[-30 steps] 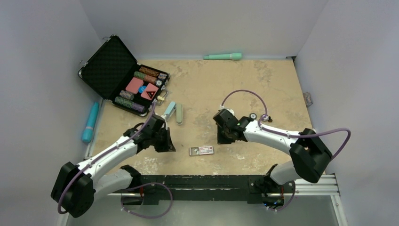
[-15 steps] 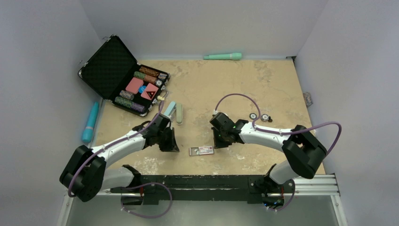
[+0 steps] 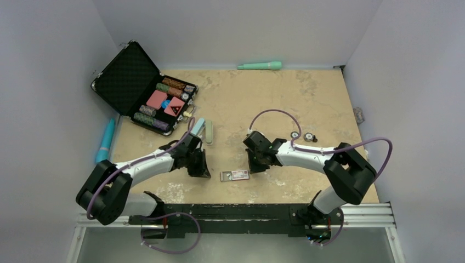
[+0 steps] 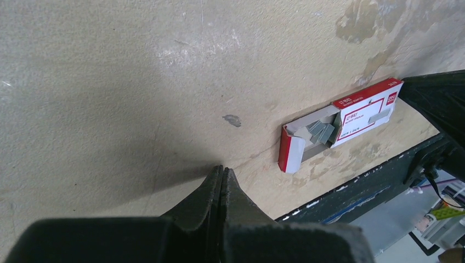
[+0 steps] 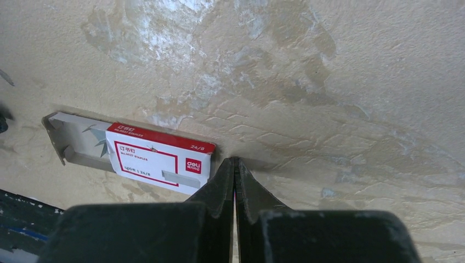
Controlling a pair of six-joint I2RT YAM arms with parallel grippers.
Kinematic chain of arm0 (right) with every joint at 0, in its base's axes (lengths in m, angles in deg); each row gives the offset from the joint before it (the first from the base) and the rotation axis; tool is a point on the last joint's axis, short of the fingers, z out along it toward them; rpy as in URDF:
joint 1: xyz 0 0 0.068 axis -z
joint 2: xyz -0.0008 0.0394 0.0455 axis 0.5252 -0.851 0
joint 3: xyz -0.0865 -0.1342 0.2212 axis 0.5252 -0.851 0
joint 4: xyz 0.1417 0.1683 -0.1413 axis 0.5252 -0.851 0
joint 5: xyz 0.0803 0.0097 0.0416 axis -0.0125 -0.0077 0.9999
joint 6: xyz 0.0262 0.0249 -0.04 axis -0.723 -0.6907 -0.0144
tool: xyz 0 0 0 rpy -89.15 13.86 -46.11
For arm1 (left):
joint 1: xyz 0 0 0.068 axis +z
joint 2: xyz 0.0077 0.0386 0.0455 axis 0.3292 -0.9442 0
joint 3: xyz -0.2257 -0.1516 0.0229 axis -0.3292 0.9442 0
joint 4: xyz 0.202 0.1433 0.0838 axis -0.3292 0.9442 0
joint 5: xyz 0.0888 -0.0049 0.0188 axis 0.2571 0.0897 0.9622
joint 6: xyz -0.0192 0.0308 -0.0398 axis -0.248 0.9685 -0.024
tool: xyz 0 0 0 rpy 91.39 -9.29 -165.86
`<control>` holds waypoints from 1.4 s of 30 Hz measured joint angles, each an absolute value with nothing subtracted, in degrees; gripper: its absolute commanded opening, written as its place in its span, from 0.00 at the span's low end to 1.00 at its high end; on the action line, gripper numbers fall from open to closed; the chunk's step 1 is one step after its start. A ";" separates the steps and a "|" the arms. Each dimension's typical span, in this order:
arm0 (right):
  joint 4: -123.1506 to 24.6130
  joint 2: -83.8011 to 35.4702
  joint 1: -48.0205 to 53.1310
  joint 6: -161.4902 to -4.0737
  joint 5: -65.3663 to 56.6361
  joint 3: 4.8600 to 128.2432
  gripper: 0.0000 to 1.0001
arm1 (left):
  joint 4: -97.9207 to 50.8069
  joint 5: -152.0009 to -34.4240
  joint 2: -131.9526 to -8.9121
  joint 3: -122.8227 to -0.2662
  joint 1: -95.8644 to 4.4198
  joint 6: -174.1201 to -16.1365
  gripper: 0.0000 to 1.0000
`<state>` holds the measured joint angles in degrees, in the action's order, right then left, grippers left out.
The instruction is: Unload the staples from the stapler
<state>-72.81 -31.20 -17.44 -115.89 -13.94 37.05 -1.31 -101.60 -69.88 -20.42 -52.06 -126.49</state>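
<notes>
**Left end effector [image 3: 202, 171] and right end effector [image 3: 252, 167] flank the staple box [image 3: 234, 175], both closed, empty.**
The stapler [image 3: 209, 132], left of centre, looks untouched; we judge closing in on the staple box from both ends comes next.

Left arm [image 3: 145, 164] and right arm [image 3: 305, 157]: white links, black joints, looping purple cables [image 3: 271, 111].

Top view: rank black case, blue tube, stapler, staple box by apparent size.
1. black case
2. blue tube
3. stapler and staple box: look about alike, not ranking them.
</notes>
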 measured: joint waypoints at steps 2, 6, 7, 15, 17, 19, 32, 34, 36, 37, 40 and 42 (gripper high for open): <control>-72.84 -31.90 -17.44 -115.78 -13.90 37.75 0.00 | -1.51 -101.81 -70.53 -20.42 -52.13 -126.46 0.00; -72.86 -33.23 -17.44 -115.52 -13.92 39.10 0.00 | -2.49 -102.78 -71.69 -20.49 -52.26 -126.49 0.00; -72.90 -33.47 -17.44 -115.50 -13.87 39.36 0.00 | -2.71 -103.02 -72.00 -20.58 -52.26 -126.49 0.00; -73.08 -34.68 -17.44 -115.17 -13.92 40.67 0.00 | -4.26 -104.52 -74.07 -21.47 -52.30 -126.46 0.00; -73.08 -34.70 -17.44 -115.06 -13.90 40.70 0.00 | -4.44 -104.81 -74.47 -21.69 -52.30 -126.46 0.00; -73.10 -34.70 -17.44 -114.93 -13.90 40.72 0.00 | -4.96 -105.31 -74.95 -21.80 -52.30 -126.46 0.00; -73.23 -34.85 -17.44 -114.93 -13.74 40.83 0.00 | -7.48 -107.50 -76.74 -22.06 -52.30 -126.57 0.00; -73.30 -34.96 -17.44 -114.95 -13.72 40.94 0.00 | -7.48 -107.52 -76.74 -22.06 -52.30 -126.55 0.00; -73.30 -34.96 -17.44 -114.95 -13.72 40.96 0.00 | -7.48 -107.54 -76.74 -22.06 -52.30 -126.55 0.00; -73.30 -34.96 -17.44 -114.95 -13.72 40.98 0.00 | -7.48 -107.56 -76.74 -22.06 -52.30 -126.55 0.00; -73.49 -35.29 -17.44 -114.95 -13.68 41.31 0.00 | -7.48 -107.65 -76.72 -22.06 -52.30 -126.55 0.00; -73.51 -35.64 -17.44 -114.95 -13.68 41.72 0.00 | -7.50 -107.76 -76.74 -22.04 -52.33 -126.55 0.00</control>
